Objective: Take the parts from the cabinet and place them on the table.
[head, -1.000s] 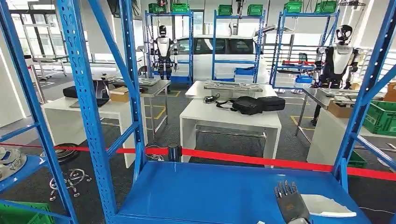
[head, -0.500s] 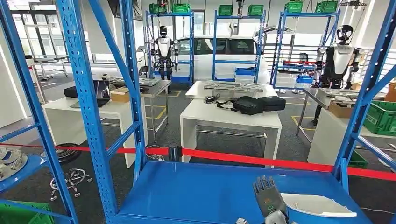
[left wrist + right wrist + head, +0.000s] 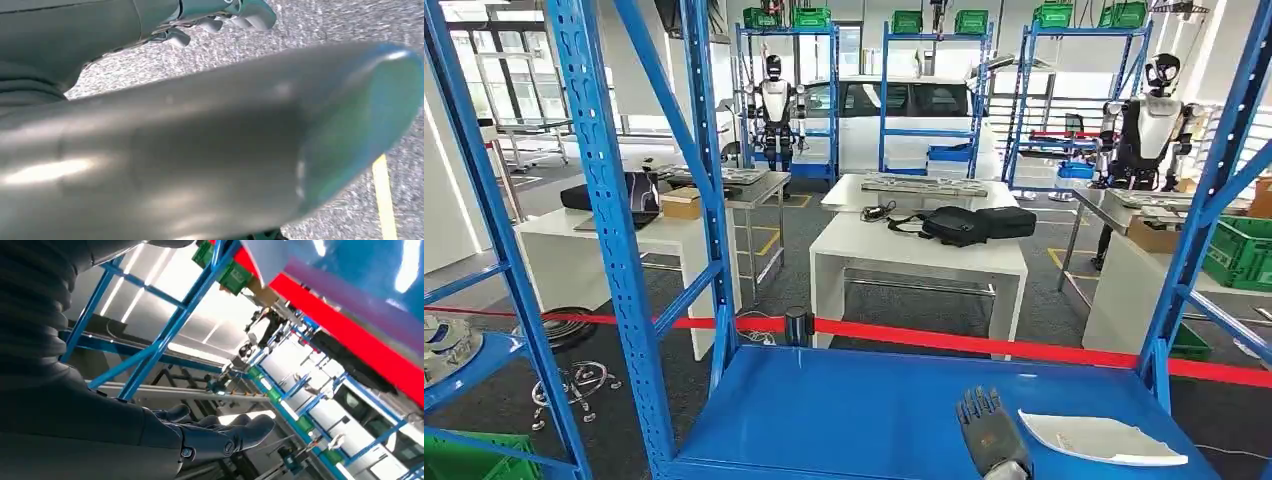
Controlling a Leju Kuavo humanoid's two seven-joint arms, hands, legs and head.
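1. 1 right hand [image 3: 992,436], lower right of frame, fingers spread, holding nothing, just left of 1 white part [image 3: 1102,438].
2. Part lies on blue shelf [image 3: 844,415].
3. Left hand [image 3: 150,165]: grip unclear.
4. Room: 3 blue racks, 2 robots behind.

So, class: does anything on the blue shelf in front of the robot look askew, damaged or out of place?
Nothing stands out. A pale flat part lies flat on the blue shelf, right of the robot's right hand, which holds nothing.

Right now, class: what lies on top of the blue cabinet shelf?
On the blue shelf lies a flat white part, beside the right hand. The shelf's nearest edge is cut off.
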